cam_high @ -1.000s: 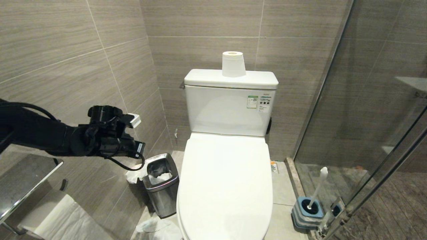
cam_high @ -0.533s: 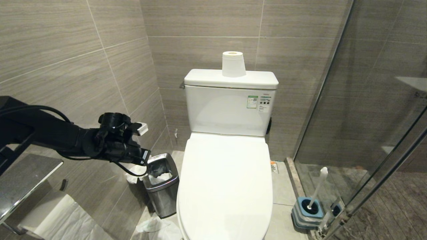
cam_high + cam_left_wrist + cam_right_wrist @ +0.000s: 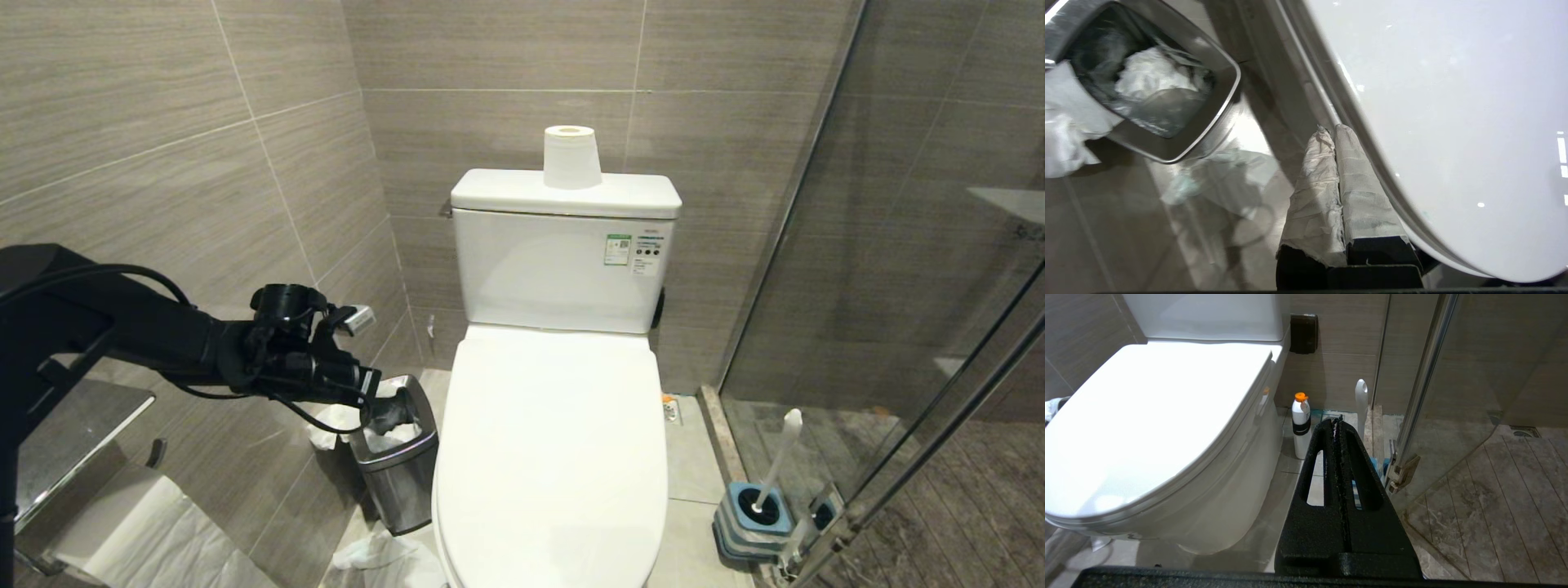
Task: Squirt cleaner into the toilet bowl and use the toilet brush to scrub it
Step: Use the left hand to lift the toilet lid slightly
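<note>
The closed lid (image 3: pixel 555 441) covers the toilet bowl (image 3: pixel 1224 506), barring any way in from above. At its nine o'clock a steel waste bin (image 3: pixel 397 465) and crumpled paper (image 3: pixel 384 559) crowd the floor gap. At four o'clock the toilet brush (image 3: pixel 775 465) stands hard against the glass shower partition (image 3: pixel 914 286).

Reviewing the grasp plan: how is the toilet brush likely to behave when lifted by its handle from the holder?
The toilet brush has a long slim handle leaning in its holder, so it probably swings about the grip. The smooth white plastic may slip between fingers. It looks light, though the holder might lift or tip along with it.
</note>
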### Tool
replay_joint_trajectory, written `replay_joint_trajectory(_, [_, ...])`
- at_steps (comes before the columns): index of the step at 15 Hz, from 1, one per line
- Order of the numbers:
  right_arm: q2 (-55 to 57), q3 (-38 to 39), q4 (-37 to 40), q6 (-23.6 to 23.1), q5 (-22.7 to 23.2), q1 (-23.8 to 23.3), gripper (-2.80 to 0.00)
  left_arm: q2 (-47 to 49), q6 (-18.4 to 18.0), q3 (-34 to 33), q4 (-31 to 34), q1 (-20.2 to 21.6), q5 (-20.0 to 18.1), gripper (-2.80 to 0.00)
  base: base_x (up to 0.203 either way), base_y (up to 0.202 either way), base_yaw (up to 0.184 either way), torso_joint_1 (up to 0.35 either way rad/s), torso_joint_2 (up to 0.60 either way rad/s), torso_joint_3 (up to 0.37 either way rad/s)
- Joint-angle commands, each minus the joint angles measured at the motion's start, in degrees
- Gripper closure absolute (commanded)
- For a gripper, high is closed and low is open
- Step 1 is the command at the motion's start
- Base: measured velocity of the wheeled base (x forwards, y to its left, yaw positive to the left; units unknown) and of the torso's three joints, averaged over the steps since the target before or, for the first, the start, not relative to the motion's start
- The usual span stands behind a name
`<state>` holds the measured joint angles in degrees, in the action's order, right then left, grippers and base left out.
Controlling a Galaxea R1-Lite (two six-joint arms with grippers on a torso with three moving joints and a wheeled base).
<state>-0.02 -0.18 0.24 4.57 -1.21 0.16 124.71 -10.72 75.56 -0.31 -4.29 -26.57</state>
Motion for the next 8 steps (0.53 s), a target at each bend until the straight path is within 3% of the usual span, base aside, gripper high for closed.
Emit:
replay_joint_trajectory(1, [0.0,0.0,0.0,0.0,0.0,0.0,0.00,0.5,2.6,0.2,-0.1,0.0,-3.7,0.00,0.000,0.000,0.000,0.000,0.00,0.000])
replay_joint_trajectory(4, [0.0,0.0,0.0,0.0,0.0,0.0,0.00,0.7,8.6,0.7,-0.1,0.3,-7.7,0.00,0.000,0.000,0.000,0.000,0.00,0.000])
replay_joint_trajectory(8, [0.0,0.0,0.0,0.0,0.0,0.0,0.00,1.6,16.7,2.2,-0.1,1.1,-9.9,0.00,0.000,0.000,0.000,0.000,0.00,0.000])
